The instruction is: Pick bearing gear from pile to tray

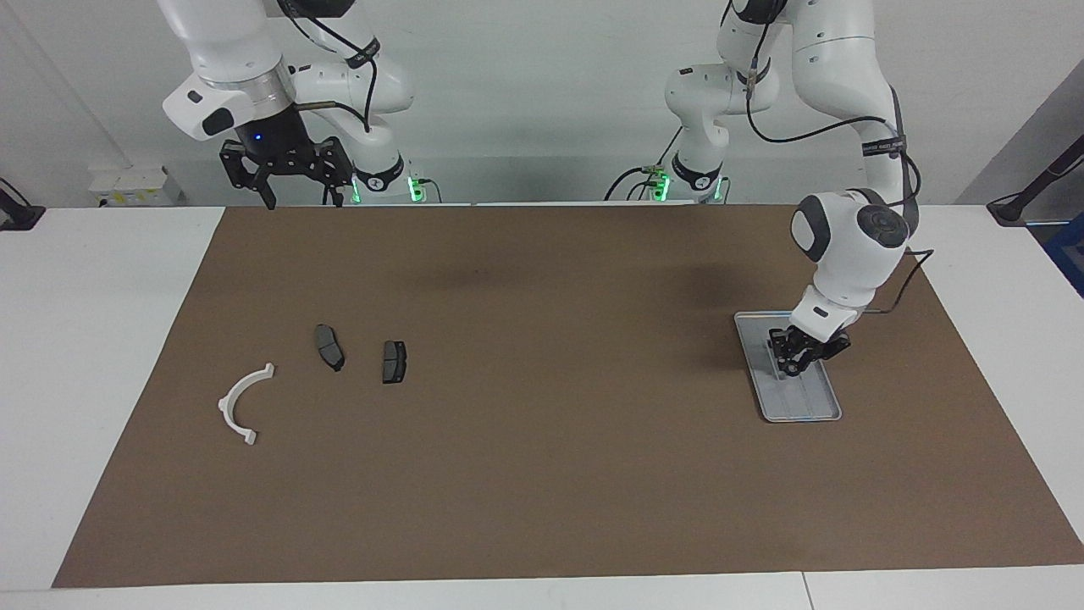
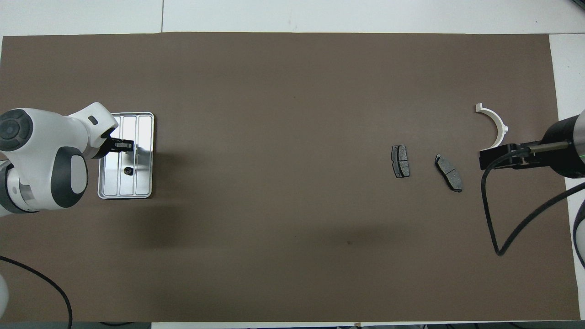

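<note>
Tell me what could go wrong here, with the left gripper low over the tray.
1. The left gripper hangs low over the tray, close to the small black piece lying in it; a careless move might knock that piece out.
2. Touching the rim could shove the tray across the brown mat.
</note>
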Robot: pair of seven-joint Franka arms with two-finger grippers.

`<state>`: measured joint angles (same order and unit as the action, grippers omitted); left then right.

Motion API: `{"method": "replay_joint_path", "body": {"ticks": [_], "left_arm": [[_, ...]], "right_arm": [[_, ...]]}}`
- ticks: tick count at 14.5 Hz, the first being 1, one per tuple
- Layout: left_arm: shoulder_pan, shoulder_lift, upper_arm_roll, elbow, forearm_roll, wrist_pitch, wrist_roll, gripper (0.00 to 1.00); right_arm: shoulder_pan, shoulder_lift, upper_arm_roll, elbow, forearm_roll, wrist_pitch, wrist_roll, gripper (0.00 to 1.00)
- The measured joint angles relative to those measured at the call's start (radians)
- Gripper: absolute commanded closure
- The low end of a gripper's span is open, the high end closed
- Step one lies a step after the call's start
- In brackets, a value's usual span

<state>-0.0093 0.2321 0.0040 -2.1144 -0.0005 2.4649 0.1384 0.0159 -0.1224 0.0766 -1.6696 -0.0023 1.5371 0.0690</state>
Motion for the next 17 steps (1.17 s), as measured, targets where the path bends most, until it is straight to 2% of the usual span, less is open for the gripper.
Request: {"method": "replay_joint_path", "body": {"ticks": [16, 17], "left_arm": [[0.0, 0.013, 0.0, -0.022, 0.0, 0.035, 0.0, 1.0], [-0.001, 0.015, 0.0, -0.022, 0.0, 0.035, 0.0, 0.73]], "right_arm": [[0.004, 0.0, -0.001, 0.0, 0.0, 0.002, 0.0, 0.0], [0.004, 0.0, 0.0, 0.0, 0.0, 0.003, 0.0, 0.0]]}}
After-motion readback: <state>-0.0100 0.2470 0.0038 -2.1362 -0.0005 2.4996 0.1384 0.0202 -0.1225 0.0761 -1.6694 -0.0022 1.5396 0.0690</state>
